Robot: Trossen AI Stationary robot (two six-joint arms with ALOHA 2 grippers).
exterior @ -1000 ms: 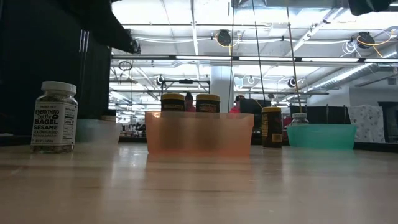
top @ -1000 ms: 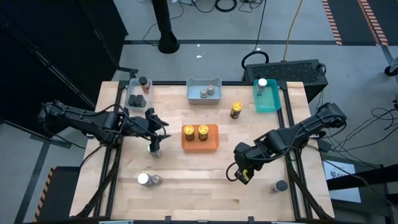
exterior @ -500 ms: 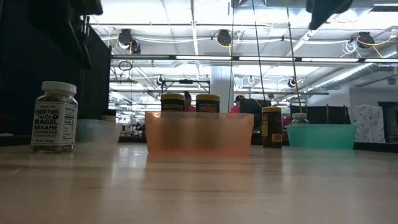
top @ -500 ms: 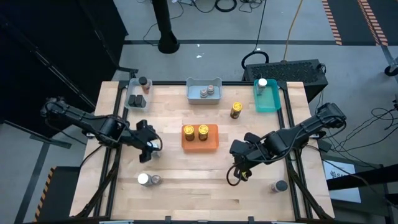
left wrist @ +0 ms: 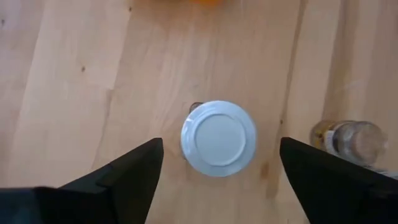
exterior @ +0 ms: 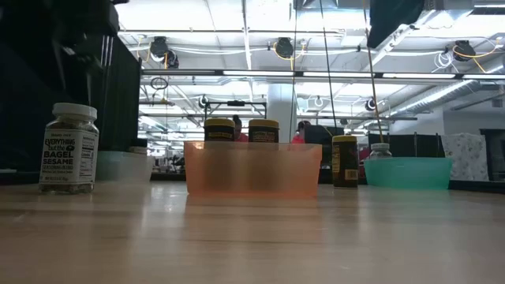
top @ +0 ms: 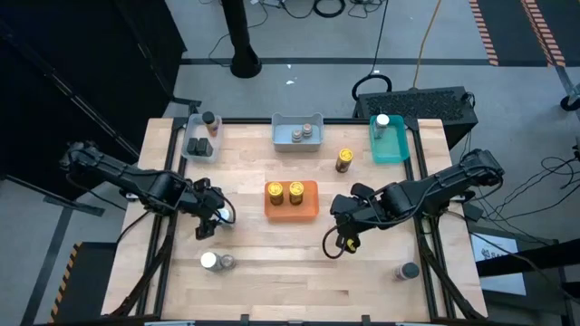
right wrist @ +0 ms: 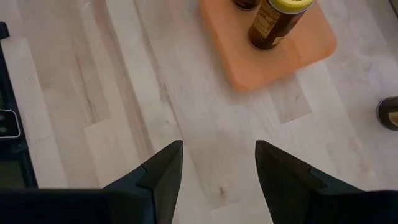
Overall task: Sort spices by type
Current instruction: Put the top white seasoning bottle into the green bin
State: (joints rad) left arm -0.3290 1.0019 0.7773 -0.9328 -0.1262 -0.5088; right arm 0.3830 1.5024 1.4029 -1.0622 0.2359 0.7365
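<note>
Sorting looks maybe half done: left gripper (left wrist: 217,163) hangs wide open over a white-lidded clear jar (left wrist: 218,138) near the table's front-left, right gripper (right wrist: 219,163) empty, part open.

The wooden table (top: 290,281) stood on a grey concrete floor (top: 299,32). A black post (top: 240,36) rose behind it, with cables (top: 326,7) lying nearby. Beyond, a large hall showed bright ceiling lights (exterior: 260,72), pipes (exterior: 418,99) and a white pillar (exterior: 280,110).
</note>
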